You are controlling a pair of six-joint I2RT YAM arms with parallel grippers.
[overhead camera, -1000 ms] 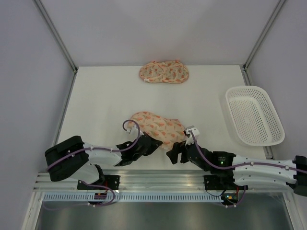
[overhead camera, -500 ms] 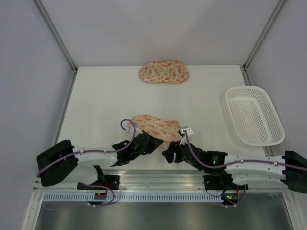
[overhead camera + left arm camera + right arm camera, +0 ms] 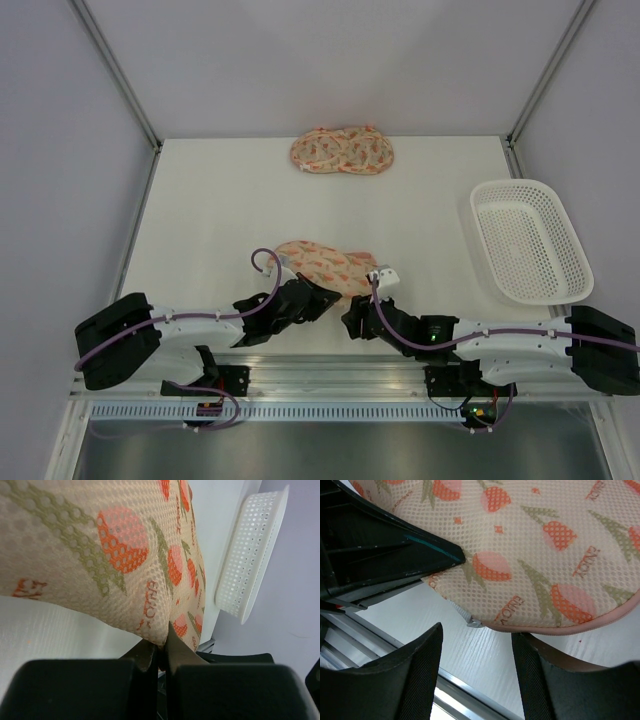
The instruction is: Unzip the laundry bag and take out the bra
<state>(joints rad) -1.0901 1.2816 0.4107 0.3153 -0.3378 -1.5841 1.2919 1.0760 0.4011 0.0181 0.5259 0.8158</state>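
Plain white table [image 3: 220,200], boxed in by grey walls and metal framing. Down near the arms, the laundry bag [image 3: 322,265]: pink-orange mesh with a carrot-like print, near edge held up off the table by the left gripper, pink-trimmed rim turned toward the arm bases.

Over on the bag's near left edge, the left gripper [image 3: 318,298], clamped hard. Jaws pressed right together, with a fold of the printed mesh squeezed between the black fingers [image 3: 142,652]. A firm pinch on the fabric, plain to see from the left wrist.

Just beside that, at the bag's near right edge, the right gripper [image 3: 358,318]. Jaws parted to a middling gap, gripping nothing, straddling bare table just short of the bag's rim. Between those open fingertips [image 3: 422,655], tight against the pink trim, a small metal zipper pull [image 3: 474,623], poking out from the rim, not touched by either finger.

Well beyond the bag, up at the far edge, the paler twin pouch [image 3: 342,151], lying flat. Well off to the bag's right, the white lattice basket [image 3: 530,240], sitting upright.

No open gap visible along the bag's zip; contents hidden behind the mesh.
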